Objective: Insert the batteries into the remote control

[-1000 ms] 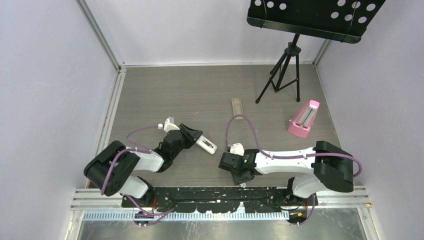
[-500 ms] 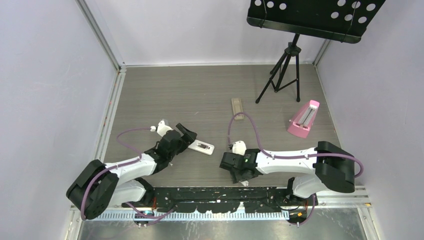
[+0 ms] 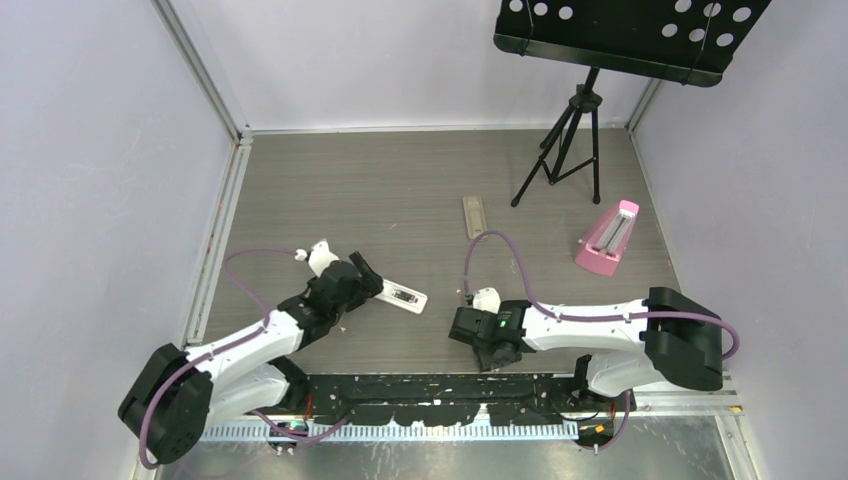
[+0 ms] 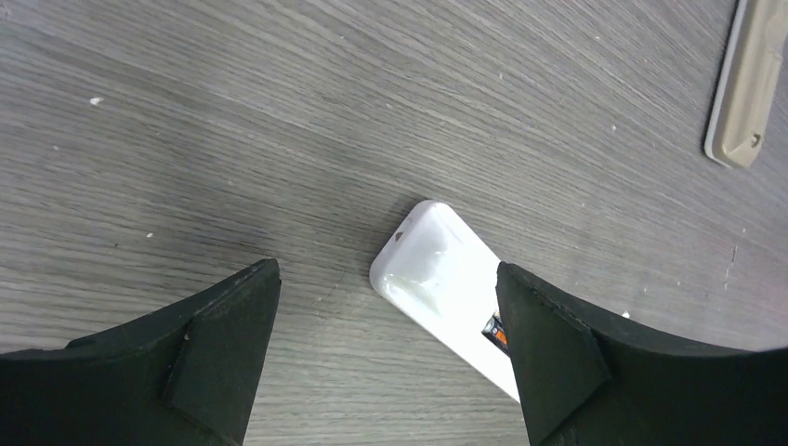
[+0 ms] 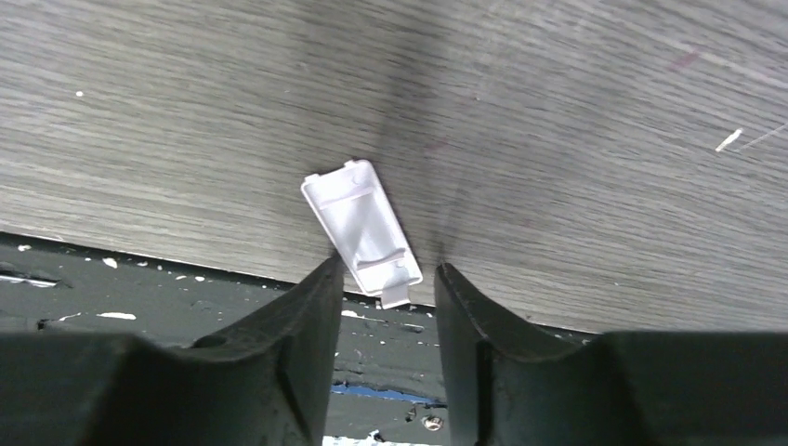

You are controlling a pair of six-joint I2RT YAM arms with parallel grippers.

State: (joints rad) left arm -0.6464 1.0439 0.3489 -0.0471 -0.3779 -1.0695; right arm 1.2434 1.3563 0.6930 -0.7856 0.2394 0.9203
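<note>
White remote control [image 3: 400, 296] lies flat on the grey wood-grain worktop [image 3: 400, 190], one end between the fingers of the left pincer [image 4: 386, 279]; its jaws are spread wide and grip nothing. Right pincer [image 5: 386, 274]: jaws apart, straddling a white plastic cover [image 5: 358, 218] at the worktop's near edge, unclamped.

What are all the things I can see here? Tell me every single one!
remote control: one, white, on the table ahead of the left tool
dark-and-orange bit: one, in the remote, maybe a battery, mostly hidden
small lid: one, white, at the table's near edge
flat bar: one, tan, mid-table
wedge-shaped thing: one, pink, right side
music stand: one, black, far right corner
table: one, grey wood
left arm, right arm: white and black, near edge
left tool: open wide
right tool: open, around the lid's end
</note>
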